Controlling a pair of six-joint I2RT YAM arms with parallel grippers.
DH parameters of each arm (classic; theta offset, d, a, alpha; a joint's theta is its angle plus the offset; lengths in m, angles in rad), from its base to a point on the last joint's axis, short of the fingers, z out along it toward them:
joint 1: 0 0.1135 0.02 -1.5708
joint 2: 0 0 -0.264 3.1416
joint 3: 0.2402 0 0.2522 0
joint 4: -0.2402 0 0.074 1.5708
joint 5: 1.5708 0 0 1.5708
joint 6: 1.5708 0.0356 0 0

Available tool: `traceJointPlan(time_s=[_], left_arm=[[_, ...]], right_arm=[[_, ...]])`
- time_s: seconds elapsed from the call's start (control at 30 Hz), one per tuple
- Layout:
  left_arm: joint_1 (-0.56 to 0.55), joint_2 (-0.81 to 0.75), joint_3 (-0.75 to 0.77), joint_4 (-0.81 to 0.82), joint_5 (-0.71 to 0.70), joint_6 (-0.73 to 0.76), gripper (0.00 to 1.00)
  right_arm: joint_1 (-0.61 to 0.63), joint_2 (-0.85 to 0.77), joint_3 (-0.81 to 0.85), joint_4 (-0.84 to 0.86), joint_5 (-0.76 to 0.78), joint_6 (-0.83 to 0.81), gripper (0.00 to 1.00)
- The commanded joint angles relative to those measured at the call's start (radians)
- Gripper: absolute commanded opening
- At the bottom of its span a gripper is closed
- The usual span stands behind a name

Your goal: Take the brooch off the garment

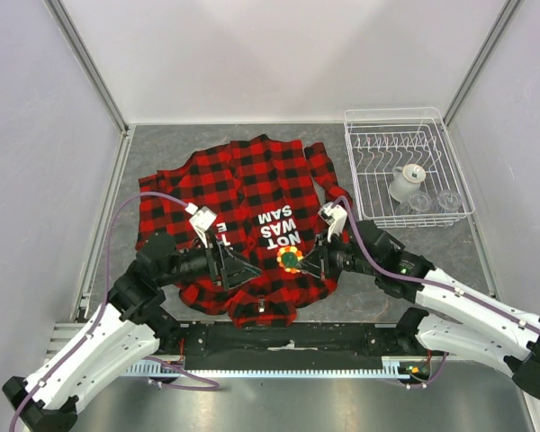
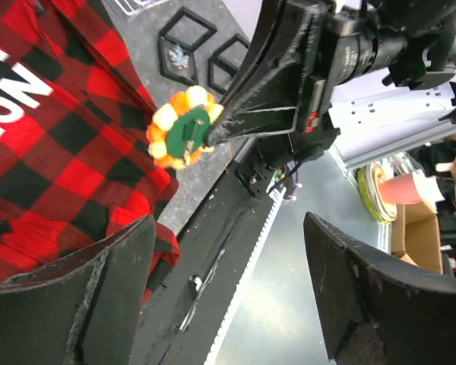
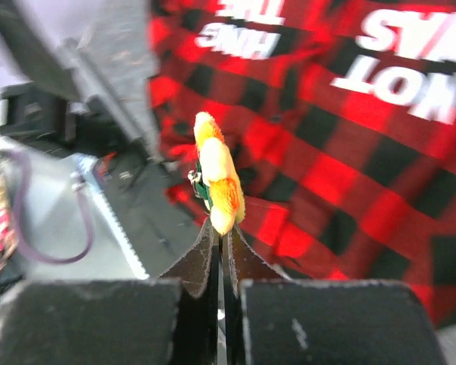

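My right gripper (image 3: 219,245) pinches the brooch (image 3: 217,182) edge-on, its long axis upright, over the garment. The left wrist and top views show its green back. My left gripper (image 2: 228,236) is spread wide.

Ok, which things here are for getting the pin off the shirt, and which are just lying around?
For the job: brooch, plaid shirt, right pincer gripping the brooch, open left pincer.
Just lying about: dish rack, glasses inside it.

One garment (image 1: 243,180); one brooch (image 1: 291,260); one dish rack (image 1: 391,112); two: left gripper (image 1: 250,270), right gripper (image 1: 302,265).
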Motion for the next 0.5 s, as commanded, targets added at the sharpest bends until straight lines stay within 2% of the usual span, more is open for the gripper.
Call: traceJointPlan(time_s=[0.0, 0.07, 0.2, 0.33, 0.47], left_arm=[[-0.002, -0.015, 0.099, -0.123, -0.131, 0.094, 0.86], [-0.002, -0.023, 0.116, -0.128, -0.140, 0.108, 0.86], [-0.002, -0.008, 0.147, -0.129, -0.139, 0.142, 0.87], [-0.002, 0.017, 0.159, -0.108, -0.116, 0.175, 0.87], [-0.002, 0.031, 0.156, -0.074, -0.081, 0.197, 0.87]], right_arm=[[-0.009, -0.020, 0.082, -0.350, 0.402, 0.023, 0.00], [-0.015, -0.009, 0.100, -0.436, 0.563, 0.072, 0.00], [-0.024, 0.060, 0.198, -0.720, 0.818, 0.196, 0.00], [-0.026, 0.229, 0.300, -0.984, 0.979, 0.365, 0.00], [-0.030, 0.314, 0.331, -1.162, 1.039, 0.485, 0.00]])
